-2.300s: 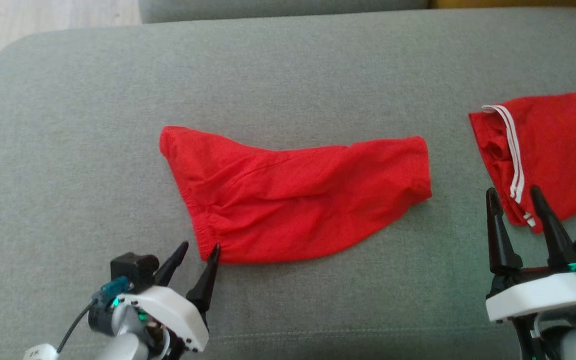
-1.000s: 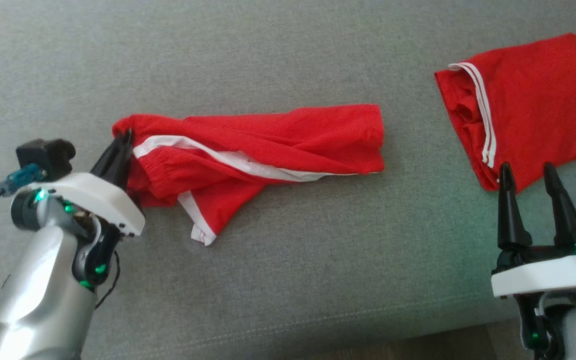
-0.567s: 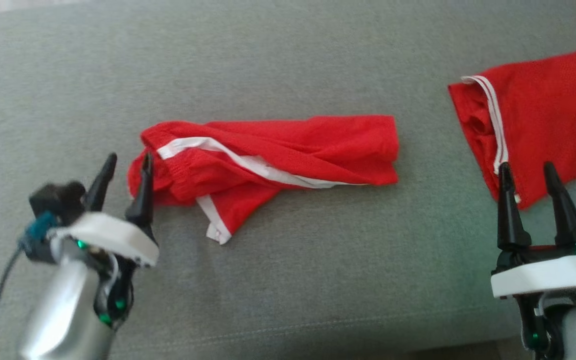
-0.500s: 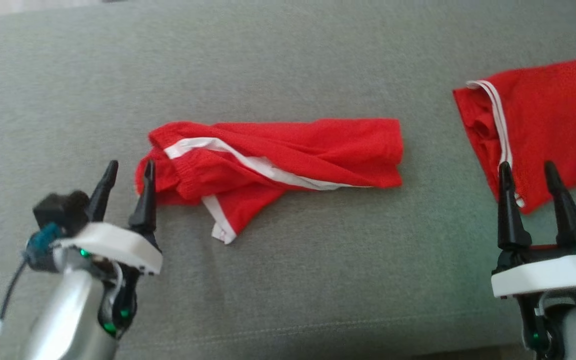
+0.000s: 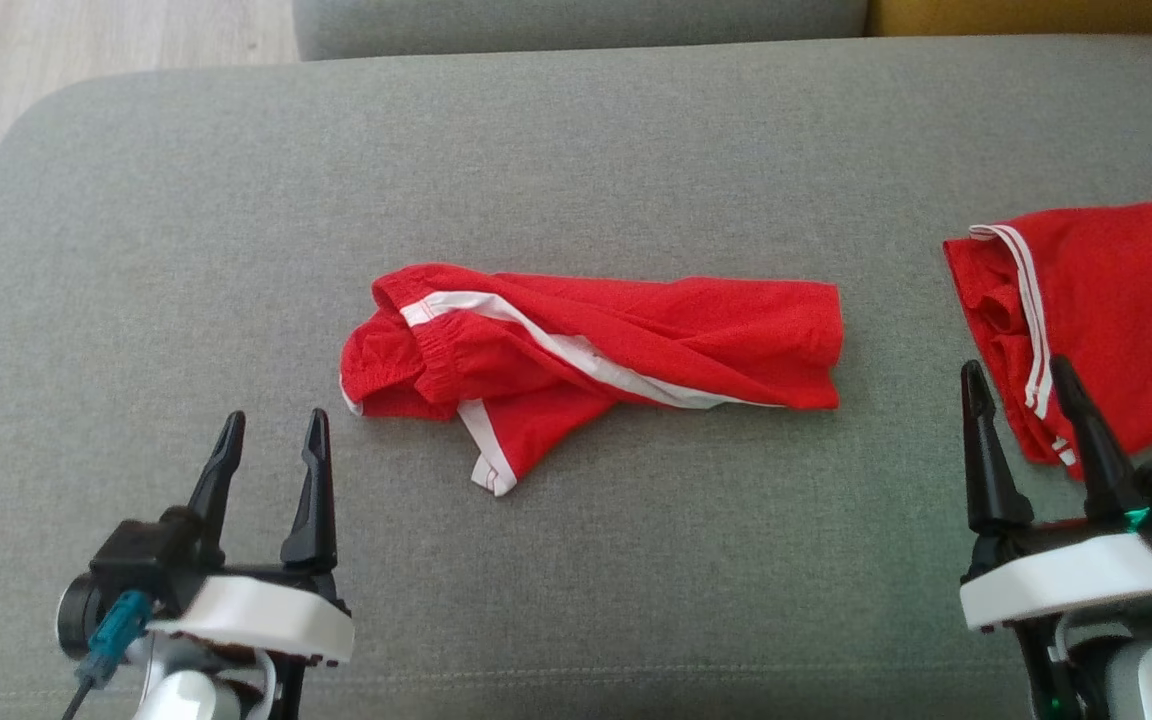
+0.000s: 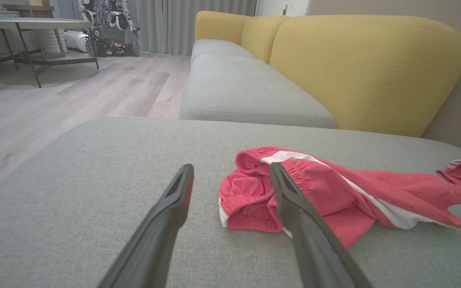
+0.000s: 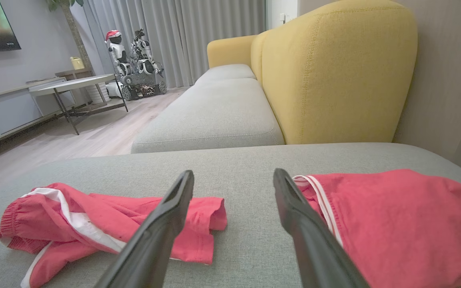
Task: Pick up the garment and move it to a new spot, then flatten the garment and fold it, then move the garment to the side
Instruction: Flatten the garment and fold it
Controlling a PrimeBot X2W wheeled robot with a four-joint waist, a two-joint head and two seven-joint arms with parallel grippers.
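Red garment [image 5: 596, 370] is lying crumpled mid sofa cushion [image 5: 636, 150], apart from both grippers | left gripper [image 5: 275, 420] and right gripper [image 5: 1016, 366] are hovering, fingers spread, empty | looking light, limp, floppy | judging the elastic waistband [image 5: 433, 348] the firmest pinch point

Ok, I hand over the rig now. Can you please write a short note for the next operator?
Left hand: open, empty, on the near side of the red shorts, not touching them.
Right hand: open, empty, near the edge of a second pair of red shorts, which lies folded at the right.
Shorts: in the middle of the grey sofa cushion, folded lengthwise but rumpled, with one hem corner sticking out towards the robot.
Done: a rough fold.
Left: probably tidy the fold, then move the shorts to the side.
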